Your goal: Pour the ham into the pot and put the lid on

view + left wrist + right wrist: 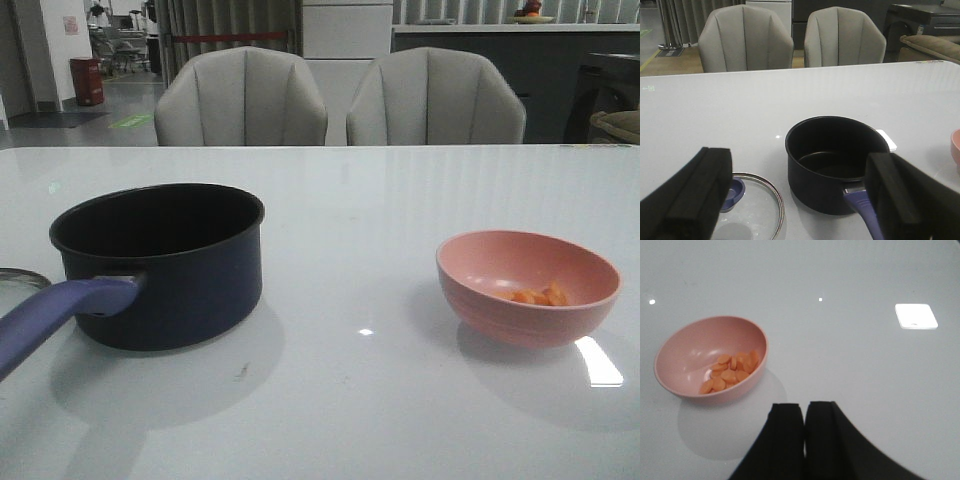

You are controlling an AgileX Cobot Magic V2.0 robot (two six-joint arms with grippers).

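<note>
Grey chairs stand beyond my white tabletop (400, 200). Nothing is poured yet: orange ham chunks (730, 371) lie in the pink bowl (528, 288) near the right edge. My right pincer (804, 422), closed and empty, must open for its rim. My left pincer (797, 195) gapes short of the navy pot (160, 262) near the left edge, glass lid (752, 205) alongside.

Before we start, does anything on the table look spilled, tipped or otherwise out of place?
Nothing stands out. The ham sits inside the pink bowl, the pot stands upright and empty, and the lid lies flat on the table beside it.

1 pot (160, 262), 1 bowl (527, 287), 1 lid (760, 210), maybe
</note>
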